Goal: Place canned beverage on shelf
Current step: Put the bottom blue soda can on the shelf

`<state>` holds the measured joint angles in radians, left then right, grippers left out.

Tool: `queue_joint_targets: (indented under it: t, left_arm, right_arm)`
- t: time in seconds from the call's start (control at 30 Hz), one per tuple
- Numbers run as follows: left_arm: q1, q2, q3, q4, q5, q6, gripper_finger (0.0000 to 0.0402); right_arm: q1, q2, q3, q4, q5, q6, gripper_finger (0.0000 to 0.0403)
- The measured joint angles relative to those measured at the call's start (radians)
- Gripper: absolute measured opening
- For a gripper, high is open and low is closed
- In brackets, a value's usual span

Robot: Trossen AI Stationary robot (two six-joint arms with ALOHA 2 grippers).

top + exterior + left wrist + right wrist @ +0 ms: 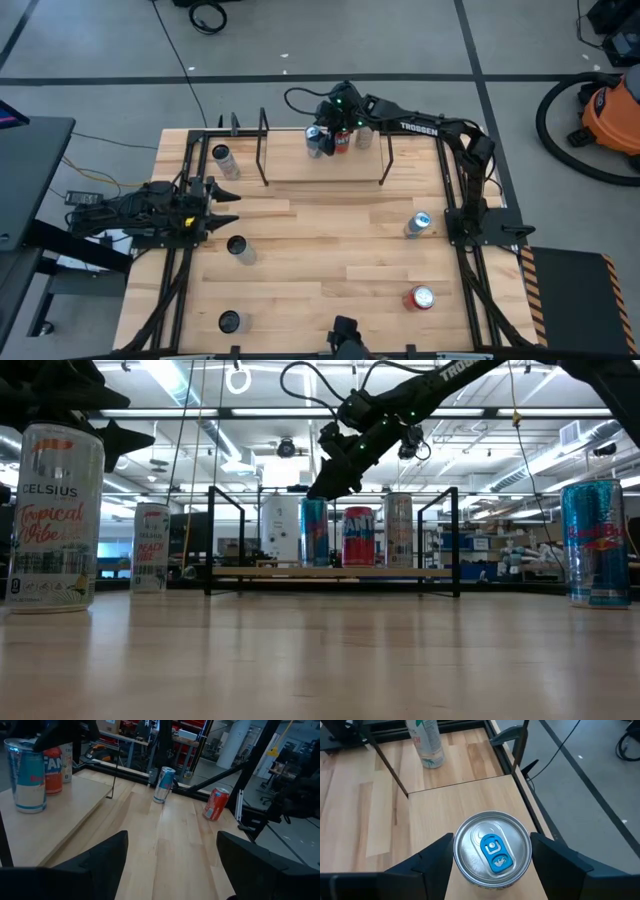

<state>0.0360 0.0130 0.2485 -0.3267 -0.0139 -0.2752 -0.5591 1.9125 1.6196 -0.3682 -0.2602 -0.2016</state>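
The shelf (300, 168), a light wood board between two black end frames, stands at the table's far middle; it also shows in the low view (330, 572). On the board stand a blue-and-silver can (316, 142), a red can (341, 140) and a pale can (363, 135). My right gripper (325, 132) reaches over the shelf's far side and is opening around the blue-and-silver can (492, 852), which has a blue tab. My left gripper (225, 195) is open and empty at the table's left (172, 840). My right gripper has the blue-and-silver can between its two fingers, one on each side of the can near its top rim (456, 851). The fingers (322, 488) come from above, slanting down from the far right. The can stands upright with its base on the shelf board (314, 565).
Loose cans stand on the table: a white one (222, 158) left of the shelf, two dark-topped ones (237, 248) (230, 321) at the left, a blue one (417, 224) and a red one (420, 297) at the right. The board's left part (470, 795) is bare.
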Motion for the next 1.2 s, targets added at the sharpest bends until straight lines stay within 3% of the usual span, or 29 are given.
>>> queue_joint_targets:
  t: [1.0, 1.2]
  left_arm:
    - [0.000, 0.000, 0.000, 0.000, 0.000, 0.000, 0.0309]
    - [0.000, 0.000, 0.000, 0.000, 0.000, 0.001, 0.0309]
  right_arm:
    - [0.005, 0.000, 0.000, 0.038, 0.049, 0.026, 0.0277]
    - [0.025, -0.002, 0.052, 0.023, 0.047, 0.056, 0.0278]
